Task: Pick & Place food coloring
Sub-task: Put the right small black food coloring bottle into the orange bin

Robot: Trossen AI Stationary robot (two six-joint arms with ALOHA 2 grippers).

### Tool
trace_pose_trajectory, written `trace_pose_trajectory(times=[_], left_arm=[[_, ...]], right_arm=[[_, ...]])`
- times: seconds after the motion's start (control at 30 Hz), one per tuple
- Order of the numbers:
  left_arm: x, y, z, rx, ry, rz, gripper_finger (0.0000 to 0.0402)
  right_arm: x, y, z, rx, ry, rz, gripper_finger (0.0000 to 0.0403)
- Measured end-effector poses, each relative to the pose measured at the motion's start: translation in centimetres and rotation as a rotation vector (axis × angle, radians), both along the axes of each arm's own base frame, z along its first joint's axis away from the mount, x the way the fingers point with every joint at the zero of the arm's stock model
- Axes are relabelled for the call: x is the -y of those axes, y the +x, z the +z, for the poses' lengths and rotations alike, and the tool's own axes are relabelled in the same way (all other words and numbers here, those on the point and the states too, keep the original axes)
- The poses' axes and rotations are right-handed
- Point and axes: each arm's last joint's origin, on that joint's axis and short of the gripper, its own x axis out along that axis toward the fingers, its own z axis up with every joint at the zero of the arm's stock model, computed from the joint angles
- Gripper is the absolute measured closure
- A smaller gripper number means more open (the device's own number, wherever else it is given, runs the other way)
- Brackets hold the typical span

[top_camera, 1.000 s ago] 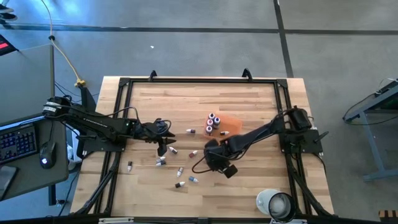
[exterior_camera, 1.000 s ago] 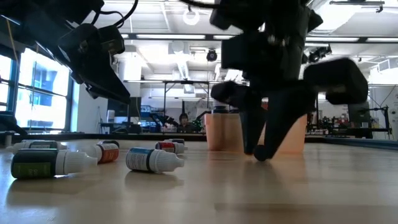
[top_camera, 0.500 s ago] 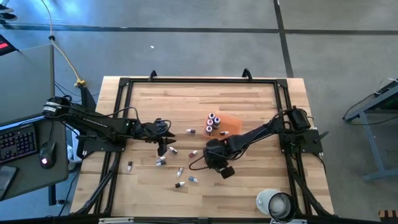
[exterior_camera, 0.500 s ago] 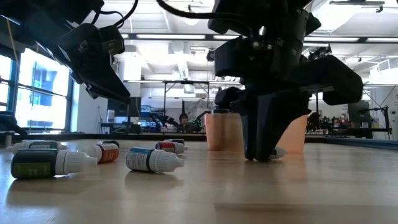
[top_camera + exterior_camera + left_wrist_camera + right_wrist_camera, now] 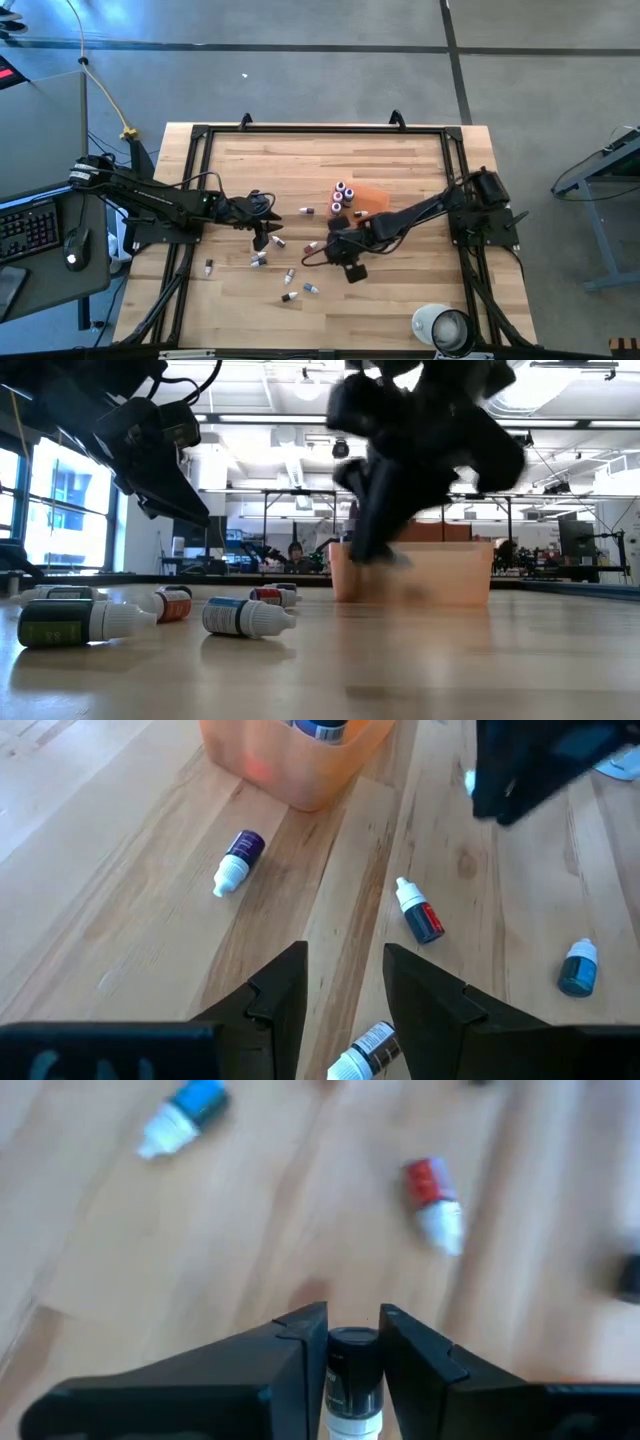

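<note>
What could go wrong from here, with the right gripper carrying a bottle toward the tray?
The right gripper pinches a small bottle only near its dark base, so it might slip out in transit. The orange tray already holds several upright bottles; a careless drop may topple them. The left gripper hangs open over loose bottles.

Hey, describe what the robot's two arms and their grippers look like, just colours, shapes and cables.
Both arms are dark, slim and jointed, mounted on black frame rails at the table's sides. The left gripper has two black, angular fingers with stepped edges; the right gripper has the same wedge-shaped black fingers. Thin black cables loop beside each wrist in the high view.
</note>
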Motion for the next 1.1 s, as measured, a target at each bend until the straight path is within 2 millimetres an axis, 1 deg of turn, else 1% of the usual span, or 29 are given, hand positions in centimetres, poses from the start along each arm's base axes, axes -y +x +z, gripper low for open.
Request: trace_pose_trajectory(times=[0.1, 0.23, 0.3, 0.4, 0.5, 0.6, 0.7, 0.77, 0.83, 0.9, 1.1], left_arm=[[0.0, 0.0, 0.0, 0.0, 0.001, -0.001, 0.027], [0.0, 0.0, 0.0, 0.004, 0.003, 0.002, 0.027], [0.0, 0.0, 0.0, 0.005, -0.001, 0.004, 0.027], [0.0, 0.0, 0.0, 0.003, -0.021, 0.016, 0.027], [0.0, 0.0, 0.0, 0.001, -0.015, 0.013, 0.027], [0.0, 0.0, 0.0, 0.002, -0.009, 0.009, 0.027], [0.0, 0.0, 0.0, 0.004, -0.01, 0.009, 0.027], [0.0, 0.0, 0.0, 0.004, -0.026, 0.011, 0.027], [0.1, 0.0, 0.0, 0.005, -0.058, 0.017, 0.027], [0.1, 0.0, 0.0, 0.006, -0.072, 0.025, 0.027], [0.1, 0.1, 0.1, 0.015, -0.063, -0.004, 0.027]], right_arm=[[0.4, -0.5, 2.2, 0.076, -0.042, -0.061, 0.0324], [1.1, -1.8, 6.8, 0.23, -0.081, -0.181, 0.0319], [1.8, -2.8, 8.1, 0.252, -0.136, -0.305, 0.0319], [3.5, -4.4, 8.7, 0.199, -0.159, -0.51, 0.0321], [5.0, -5.5, 7.6, 0.07, -0.108, -0.657, 0.0321], [5.9, -6.3, 5.3, -0.009, -0.093, -0.677, 0.0321], [6.7, -6.8, 2.7, -0.02, -0.048, -0.675, 0.0321], [7.2, -7.1, 1.3, 0.006, -0.022, -0.689, 0.0322], [7.6, -7.0, 0.6, 0.057, 0.001, -0.703, 0.0322], [7.9, -6.9, 0.3, 0.084, 0.01, -0.705, 0.032], [8.5, -7.5, -0.3, 0.072, -0.13, -0.666, 0.0292]])
